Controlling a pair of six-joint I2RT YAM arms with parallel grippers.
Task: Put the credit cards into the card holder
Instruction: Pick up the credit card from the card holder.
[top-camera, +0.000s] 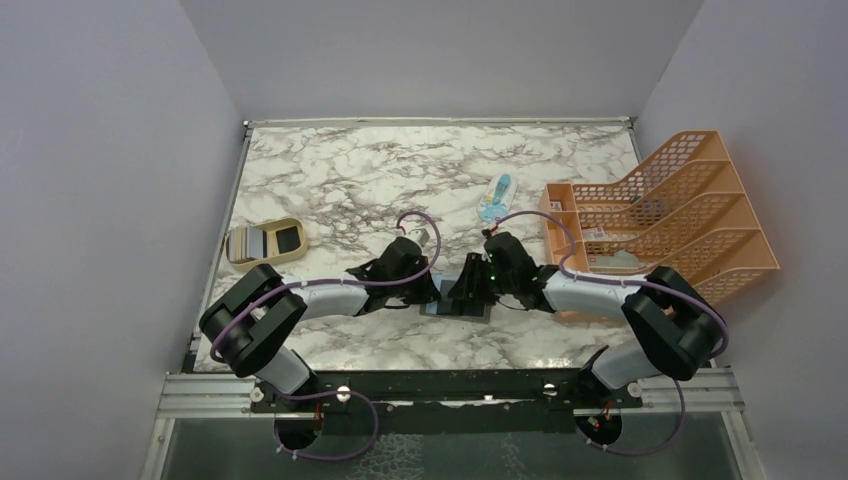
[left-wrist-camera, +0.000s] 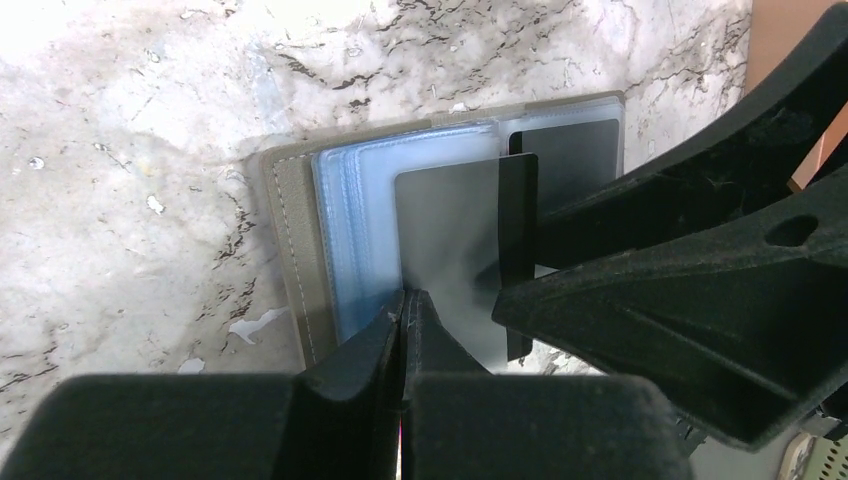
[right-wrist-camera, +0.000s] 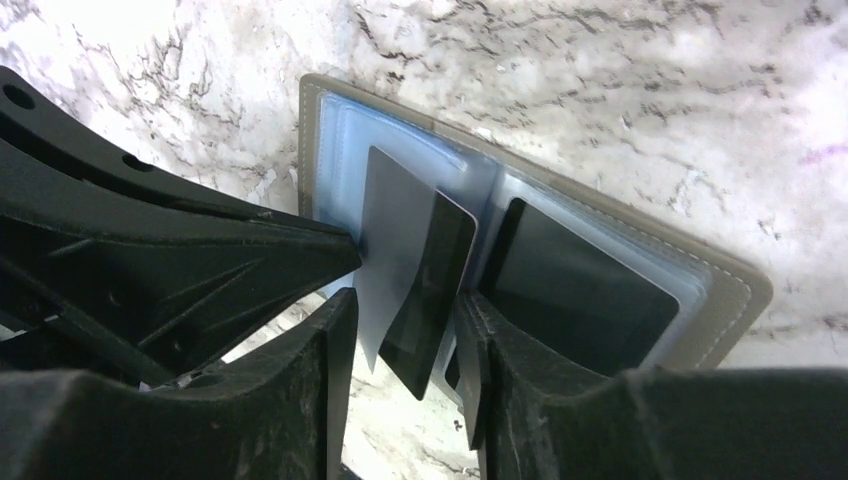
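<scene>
Holder: the flat grey folding card holder (left-wrist-camera: 290, 240) lies open and face up on the marble-patterned bench (top-camera: 340, 170), between the two tools, with its pale blue film pockets showing
Card in play: a thin matt grey plastic card (left-wrist-camera: 445, 250) lies over the left half's pockets; a glossy dark band runs along one long edge of it
Already seated: a dark card (right-wrist-camera: 580, 290) sits inside a pocket on the right half
Spare cards: more lie in the tan oval tray (top-camera: 265, 263), well apart at the bench's left
Left tool: the left tool (left-wrist-camera: 403, 315) is pressed fully together and seems to rest on the holder beside the grey card's left long edge
Right tool: the right tool (right-wrist-camera: 407, 300) stands spread, one finger on each side of the grey card, not clamping it
Axis: the grey card points lengthwise from the arms' side into the holder, and its near end overhangs the holder's edge
Handling: these cards look light, stiff but springy, and slick, so pinching the flat faces at the trailing short edge looks safest
Risk: the pocket film looks soft; I judge that a crooked push would buckle it or skate the card off
</scene>
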